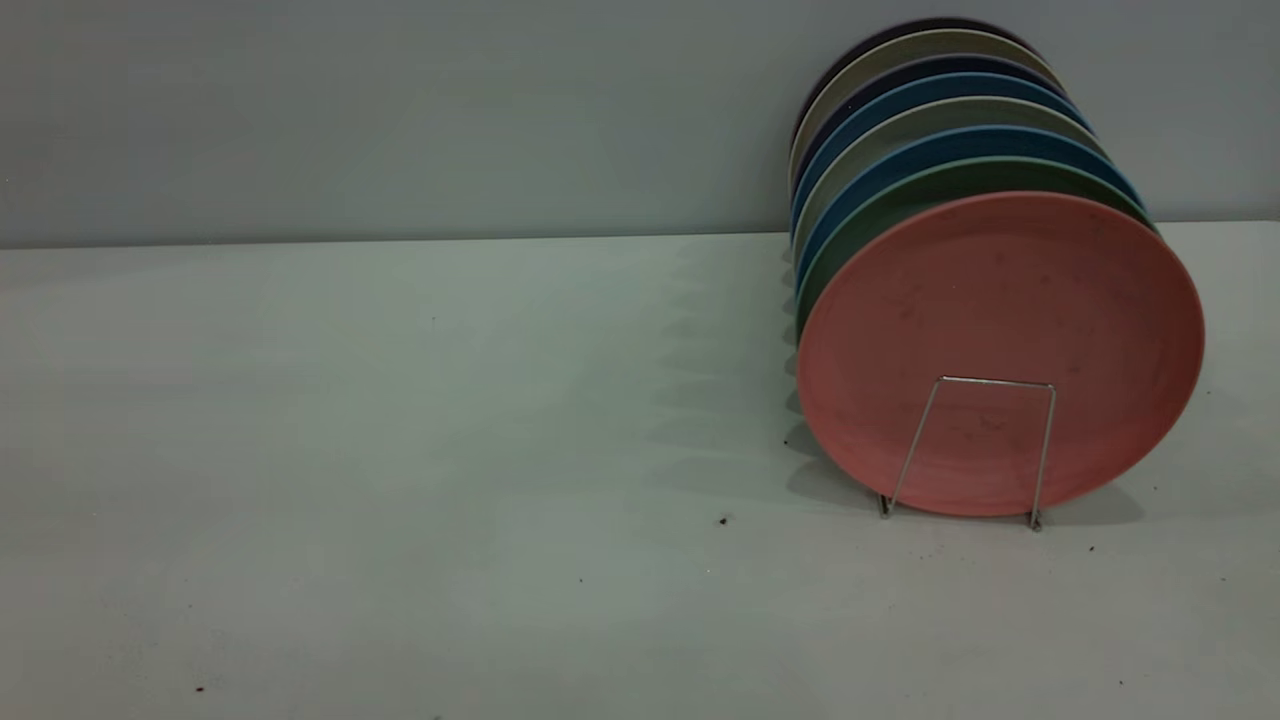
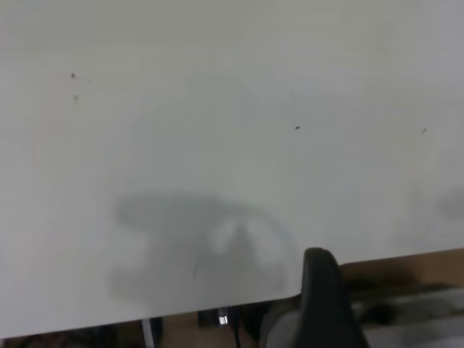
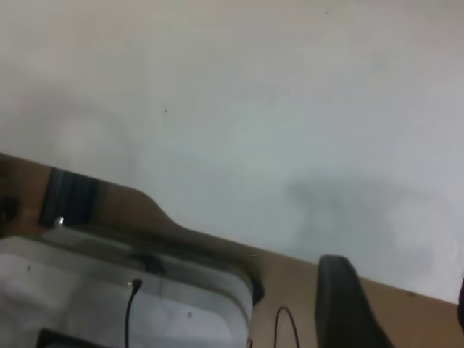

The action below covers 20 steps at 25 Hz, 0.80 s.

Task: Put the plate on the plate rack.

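Pink plate (image 1: 1000, 330) upright in wire plate rack (image 1: 985, 440), frontmost.
Both claws off-table; both open and empty. Nothing to adjust.

Behind the nearest plate I see a row of other plates standing on edge: a green plate (image 1: 905, 205), then blue plates (image 1: 880, 160) alternating with grey plates (image 1: 870, 135). The pale tabletop (image 1: 400, 450) carries a few dark specks (image 1: 723, 520). A grey wall (image 1: 400, 110) rises behind.

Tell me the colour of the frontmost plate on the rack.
Salmon pink with faint dark smudges; the plate shows best in the exterior view.
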Each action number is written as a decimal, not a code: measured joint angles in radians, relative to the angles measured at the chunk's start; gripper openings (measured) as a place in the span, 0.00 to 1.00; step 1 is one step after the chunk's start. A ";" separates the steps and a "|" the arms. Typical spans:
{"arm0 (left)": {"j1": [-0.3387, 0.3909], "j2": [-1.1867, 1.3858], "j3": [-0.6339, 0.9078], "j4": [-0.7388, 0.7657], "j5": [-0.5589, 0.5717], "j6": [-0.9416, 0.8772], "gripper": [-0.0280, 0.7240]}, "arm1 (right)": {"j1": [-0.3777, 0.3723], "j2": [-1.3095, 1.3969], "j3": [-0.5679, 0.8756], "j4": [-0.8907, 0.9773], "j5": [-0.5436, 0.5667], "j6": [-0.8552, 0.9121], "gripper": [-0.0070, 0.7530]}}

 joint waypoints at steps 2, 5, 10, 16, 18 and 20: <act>0.000 -0.088 0.032 -0.001 0.022 -0.003 0.70 | 0.000 -0.098 0.036 -0.001 0.001 0.005 0.53; 0.000 -0.200 0.073 -0.002 0.051 -0.018 0.70 | 0.000 -0.213 0.079 -0.023 0.001 0.008 0.53; 0.000 -0.374 0.153 -0.003 0.127 -0.051 0.70 | 0.000 -0.347 0.152 -0.040 0.001 0.008 0.53; 0.000 -0.513 0.206 -0.004 0.149 -0.057 0.70 | 0.005 -0.512 0.284 -0.044 -0.031 0.022 0.53; 0.000 -0.539 0.206 -0.014 0.149 -0.057 0.70 | 0.026 -0.555 0.306 -0.048 -0.057 0.022 0.53; 0.000 -0.556 0.206 -0.025 0.149 -0.057 0.70 | 0.049 -0.584 0.325 -0.065 -0.068 0.019 0.53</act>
